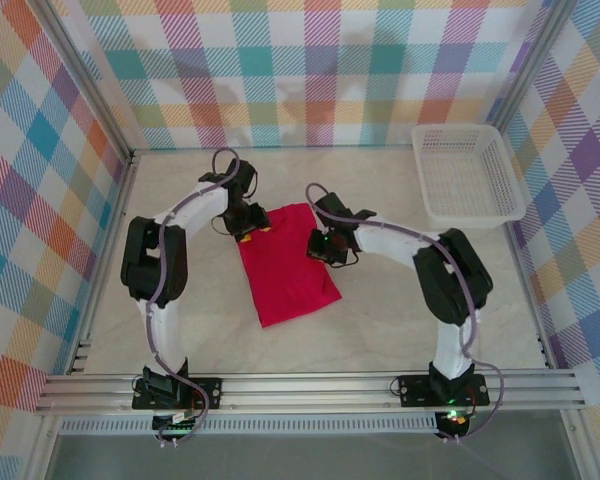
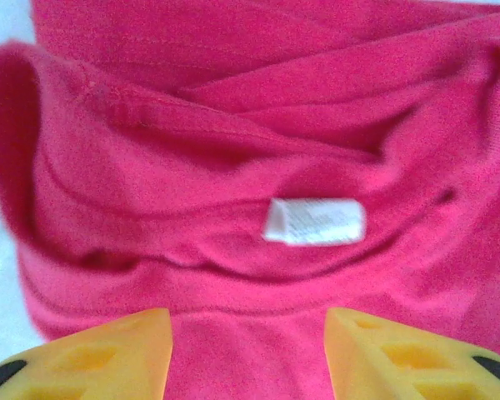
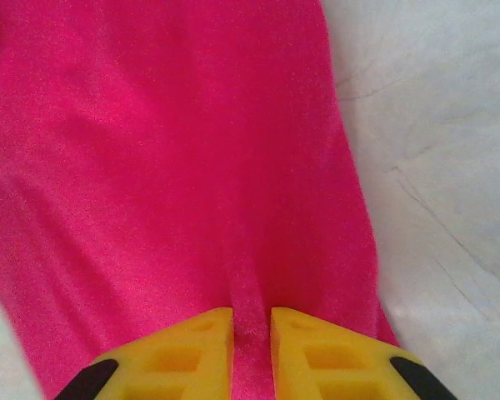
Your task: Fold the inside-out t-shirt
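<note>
The red inside-out t-shirt [image 1: 285,268] lies on the table as a long narrow folded strip, collar end at the back. My left gripper [image 1: 248,226] hovers over that collar end; its yellow fingers [image 2: 100,354] stand wide apart, open, over the cloth [image 2: 250,150], with the white tag [image 2: 315,222] just beyond them. My right gripper [image 1: 325,248] is at the strip's right edge. Its fingertips [image 3: 252,342] are nearly together, hovering over the red cloth [image 3: 183,167].
A white plastic basket [image 1: 467,173] stands at the back right. The pale tabletop [image 1: 180,290] surrounds the shirt on all sides. Plaid walls enclose the workspace, with a metal rail along the near edge.
</note>
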Motion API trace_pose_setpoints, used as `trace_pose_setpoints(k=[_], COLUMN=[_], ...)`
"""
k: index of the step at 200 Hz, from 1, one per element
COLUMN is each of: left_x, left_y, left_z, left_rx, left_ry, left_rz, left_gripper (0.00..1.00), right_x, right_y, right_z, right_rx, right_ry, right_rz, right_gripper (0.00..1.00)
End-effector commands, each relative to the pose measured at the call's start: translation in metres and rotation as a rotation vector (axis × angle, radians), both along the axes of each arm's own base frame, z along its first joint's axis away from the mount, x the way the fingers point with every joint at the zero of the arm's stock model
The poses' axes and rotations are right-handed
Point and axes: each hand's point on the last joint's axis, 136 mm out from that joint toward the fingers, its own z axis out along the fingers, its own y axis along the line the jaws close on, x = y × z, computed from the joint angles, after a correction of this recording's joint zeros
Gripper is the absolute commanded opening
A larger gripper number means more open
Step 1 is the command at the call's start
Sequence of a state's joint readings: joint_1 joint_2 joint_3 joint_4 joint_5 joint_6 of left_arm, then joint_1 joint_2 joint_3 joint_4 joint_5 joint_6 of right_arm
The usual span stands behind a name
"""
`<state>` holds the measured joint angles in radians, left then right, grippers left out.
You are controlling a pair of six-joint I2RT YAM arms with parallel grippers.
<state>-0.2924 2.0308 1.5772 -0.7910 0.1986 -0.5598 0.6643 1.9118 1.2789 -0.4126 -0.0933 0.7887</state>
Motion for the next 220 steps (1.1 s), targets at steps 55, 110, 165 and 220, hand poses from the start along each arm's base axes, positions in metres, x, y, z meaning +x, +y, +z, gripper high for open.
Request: trace_pose_setpoints(k=[55,110,165,220], left_x=[0.028,0.044,0.057,0.057], left_y=[0.009,0.015,0.008,-0.027], left_z=[0.050,0.034,0.004,-0.030], left_rx=[-0.006,-0.129,-0.155,-0.279], left_ry=[-0.176,-0.160,-0.144,-0.101], left_rz=[-0.077,-0.064,-0.078,-0.054], left_gripper=[0.74,0.82,0.79,0.67], right_x=[-0.051,0.056,0.099,0.094], right_y=[-0.011,-0.035,-0.009,0.019], right_z=[0.013,0.022,-0.010,-0.037], right_rx=[-0.112,-0.067,-0.056,-0.006], right_ry=[-0.009,-0.107,-0.050,0.000], right_rz=[0.095,0.034,0.049,0.060], right_gripper=[0.34,0.69,0.71,0.50])
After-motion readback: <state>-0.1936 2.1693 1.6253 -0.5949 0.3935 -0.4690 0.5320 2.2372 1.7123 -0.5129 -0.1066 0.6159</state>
